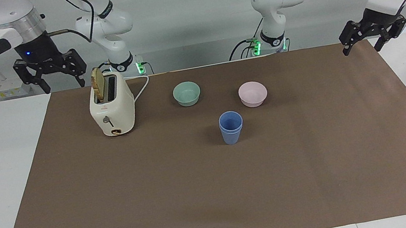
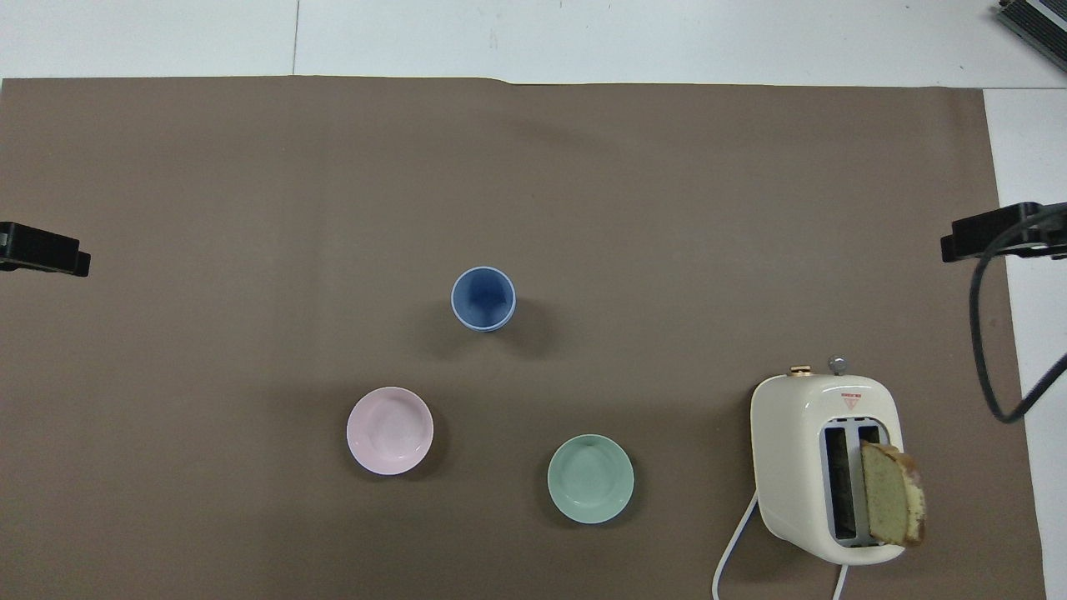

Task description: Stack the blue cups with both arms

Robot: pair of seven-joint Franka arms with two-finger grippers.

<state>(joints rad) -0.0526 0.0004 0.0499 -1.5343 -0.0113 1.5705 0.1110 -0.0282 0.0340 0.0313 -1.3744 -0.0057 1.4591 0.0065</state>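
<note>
The two blue cups [image 1: 231, 127] stand nested one inside the other, upright, in the middle of the brown mat; they also show in the overhead view [image 2: 483, 298]. No gripper touches them. My right gripper [image 1: 61, 82] hangs open and empty in the air beside the toaster, over the edge of the mat at the right arm's end; only its tip [image 2: 992, 233] shows from above. My left gripper [image 1: 362, 47] waits open and empty over the mat's corner at the left arm's end, its tip [image 2: 42, 250] at the overhead view's edge.
A pink bowl [image 1: 252, 94] and a mint-green bowl [image 1: 186, 93] sit nearer to the robots than the cups. A cream toaster [image 1: 112, 109] with a slice of bread in one slot stands toward the right arm's end. The brown mat [image 1: 217, 195] covers the table.
</note>
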